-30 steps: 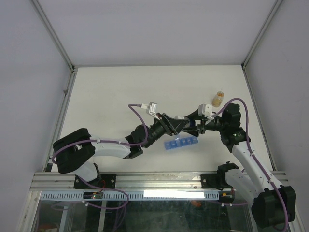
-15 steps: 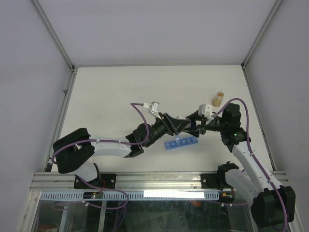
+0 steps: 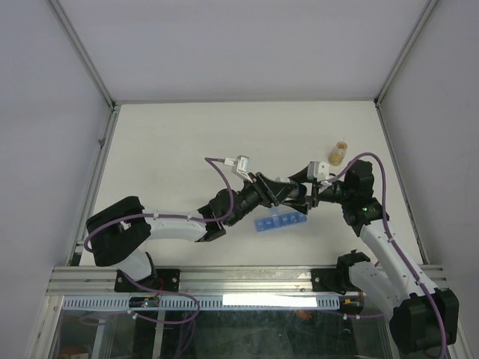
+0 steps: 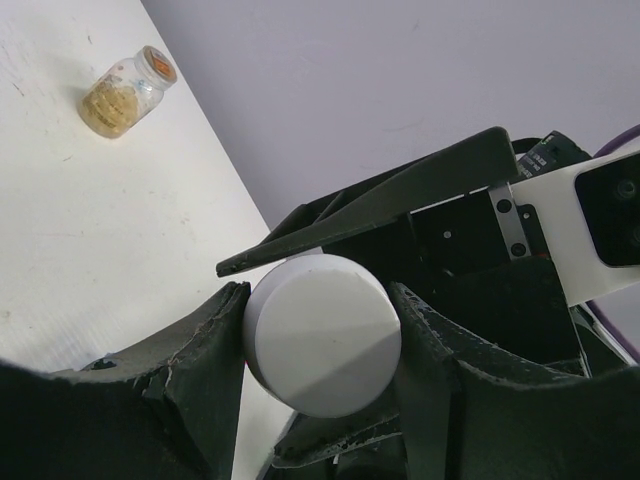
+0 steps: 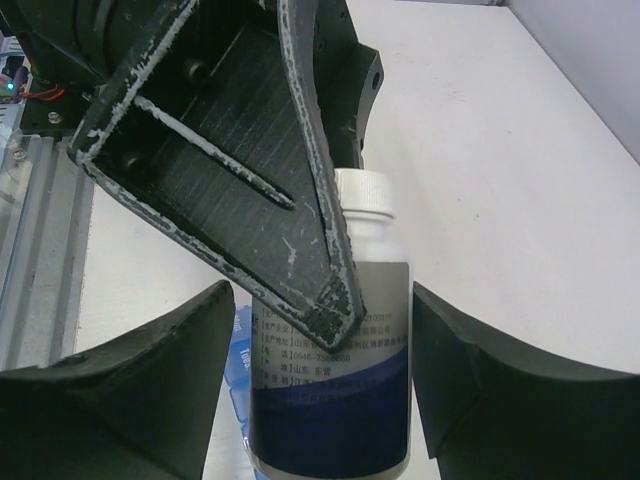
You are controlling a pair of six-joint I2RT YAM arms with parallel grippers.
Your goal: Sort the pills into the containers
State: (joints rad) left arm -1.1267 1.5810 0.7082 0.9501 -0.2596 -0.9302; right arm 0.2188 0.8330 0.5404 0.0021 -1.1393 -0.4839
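Gripping the white bottle point(image 5: 335, 410), left end effector point(image 4: 320, 325) hovers near translucent-blue strip point(image 3: 281, 222); right end effector point(image 5: 322, 290) open.

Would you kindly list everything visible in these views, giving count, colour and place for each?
pill organiser strip: one, translucent blue, on the table just nearer the arm bases than the tools
small jar: one, amber-tan, standing at the table's far right
capped bottle: one, white with a blue label, between the two tools
table: one, white, under everything
left tool: one, black, closed on the capped bottle's body
right tool: one, black, open around the bottle's body, with a gap on each side
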